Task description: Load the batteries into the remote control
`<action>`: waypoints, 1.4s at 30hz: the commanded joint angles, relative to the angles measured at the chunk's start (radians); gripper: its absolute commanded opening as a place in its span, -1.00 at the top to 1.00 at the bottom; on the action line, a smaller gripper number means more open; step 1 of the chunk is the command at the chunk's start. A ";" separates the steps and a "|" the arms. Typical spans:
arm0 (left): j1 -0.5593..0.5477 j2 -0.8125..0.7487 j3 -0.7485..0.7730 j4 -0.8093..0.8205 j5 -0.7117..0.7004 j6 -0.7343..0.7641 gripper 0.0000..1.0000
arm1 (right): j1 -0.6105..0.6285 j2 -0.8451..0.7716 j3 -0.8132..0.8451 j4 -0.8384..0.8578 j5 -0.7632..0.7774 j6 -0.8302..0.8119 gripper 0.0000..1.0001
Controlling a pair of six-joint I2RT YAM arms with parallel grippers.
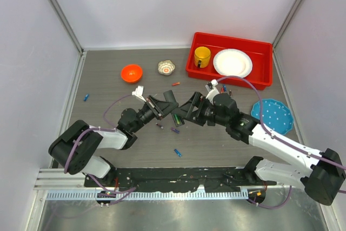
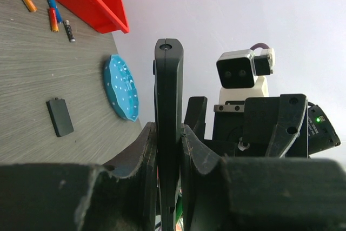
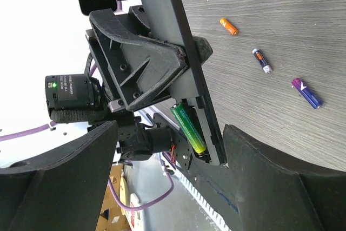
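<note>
My left gripper (image 2: 169, 150) is shut on the remote control (image 2: 168, 106), a slim black bar held on edge above the table. In the top view the left gripper (image 1: 164, 103) and the right gripper (image 1: 187, 113) meet at the remote control (image 1: 174, 113) over the middle of the table. From the right wrist, the remote control (image 3: 178, 41) shows its open slot with a green battery (image 3: 189, 128) lying in it. My right gripper (image 3: 167, 182) stands open, its fingers (image 3: 281, 177) wide on either side of the slot end and holding nothing.
Loose batteries (image 3: 261, 60) lie on the grey table, more near the red bin (image 2: 53, 19). A black battery cover (image 2: 59, 116) lies flat. The red bin (image 1: 259, 79) holds a yellow cup (image 1: 202, 56) and white plate (image 1: 232, 63). A blue plate (image 1: 271, 115), orange bowl (image 1: 131, 72) and small bowl (image 1: 166, 67) stand around.
</note>
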 commanded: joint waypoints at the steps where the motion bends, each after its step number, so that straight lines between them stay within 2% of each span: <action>1: -0.002 -0.016 0.033 0.261 -0.008 0.022 0.99 | -0.004 0.005 -0.001 0.043 -0.023 0.011 -0.69; 20: -0.004 -0.051 0.010 0.261 -0.002 0.032 0.99 | -0.029 0.024 -0.022 0.040 -0.006 0.018 -0.68; 42: -0.002 -0.059 0.007 0.261 0.001 0.033 1.00 | -0.040 0.074 -0.036 0.112 -0.018 0.045 -0.64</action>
